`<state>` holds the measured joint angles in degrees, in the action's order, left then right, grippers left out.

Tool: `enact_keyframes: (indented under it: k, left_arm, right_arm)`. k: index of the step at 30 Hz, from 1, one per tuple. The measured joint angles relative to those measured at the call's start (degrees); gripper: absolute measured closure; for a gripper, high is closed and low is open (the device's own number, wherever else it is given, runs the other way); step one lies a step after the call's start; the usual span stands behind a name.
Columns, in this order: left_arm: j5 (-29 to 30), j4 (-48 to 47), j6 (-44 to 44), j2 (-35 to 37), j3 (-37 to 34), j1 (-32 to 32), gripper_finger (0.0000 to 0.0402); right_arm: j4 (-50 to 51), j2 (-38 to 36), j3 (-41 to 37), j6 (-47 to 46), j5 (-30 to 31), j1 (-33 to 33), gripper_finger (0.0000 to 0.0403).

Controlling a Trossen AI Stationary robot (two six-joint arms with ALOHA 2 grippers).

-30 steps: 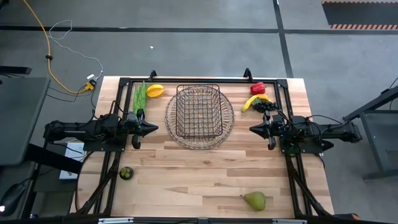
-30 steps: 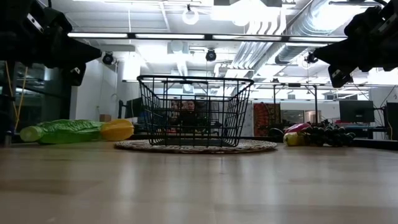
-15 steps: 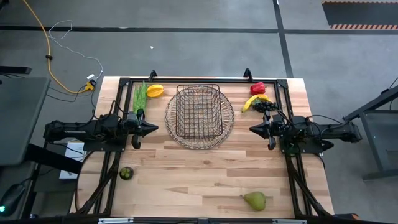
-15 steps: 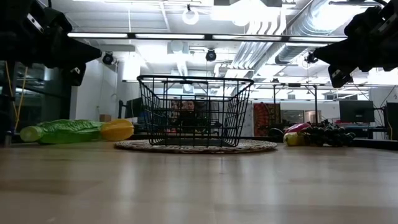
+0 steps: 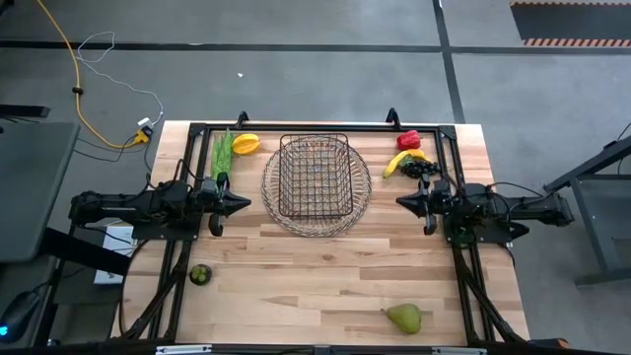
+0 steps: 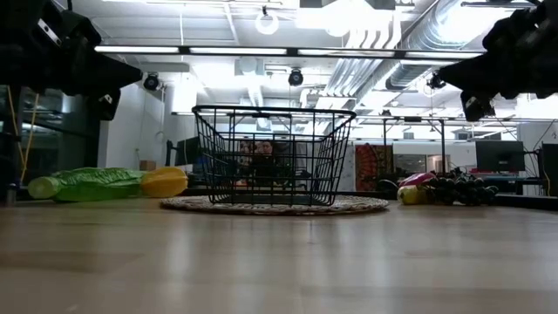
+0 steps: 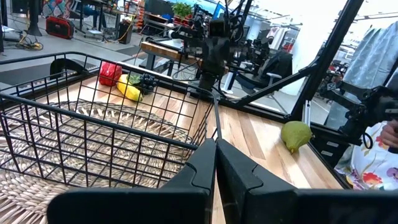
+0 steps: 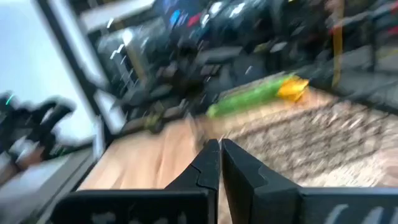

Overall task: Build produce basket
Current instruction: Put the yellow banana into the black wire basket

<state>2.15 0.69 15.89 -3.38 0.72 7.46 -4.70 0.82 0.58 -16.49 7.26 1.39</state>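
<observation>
While the basket (image 5: 316, 183) stands between them, left pincer (image 5: 245, 204) and right pincer (image 5: 401, 204) hover pressed together, holding nothing.

An industrial lab or workshop: exposed ceiling ducts (image 6: 410, 52), strip lights, concrete floor (image 5: 296, 89), equipment benches beyond.

1. The high view is evenly lit and clear, with only small soft shadows on the wooden table (image 5: 325, 266).
2. In the low view, bright ceiling lights (image 6: 266, 22) glare white, and the near tabletop looks soft and out of focus.
3. The left wrist view is bright and sharp, with white glare at the far windows.
4. The right wrist view is badly smeared with blur.
</observation>
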Motion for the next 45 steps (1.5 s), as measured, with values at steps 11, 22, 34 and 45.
enact_keyframes:
  k: [11, 22, 34, 45]
  left_arm:
    - [-0.01, -0.02, -0.01, 0.00, 0.00, -0.01, 0.0398]
    - [0.00, 0.00, 0.00, 0.01, 0.00, 0.01, 0.0398]
    - [0.01, 0.00, -0.01, 0.00, 0.01, -0.01, 0.0398]
    - [-0.01, 0.00, -0.01, 0.02, -0.01, 0.01, 0.0398]
  right_arm:
    - [-2.51, 5.76, 5.46, 6.01, 18.41, -3.07, 0.0376]
    - [3.57, 32.55, 12.15, -15.20, 29.52, -15.91, 0.0173]
    - [19.67, 63.98, 28.41, -32.80, 25.41, -24.55, 0.0123]
    - [24.43, 81.62, 36.79, -42.53, 26.94, -25.03, 0.0123]
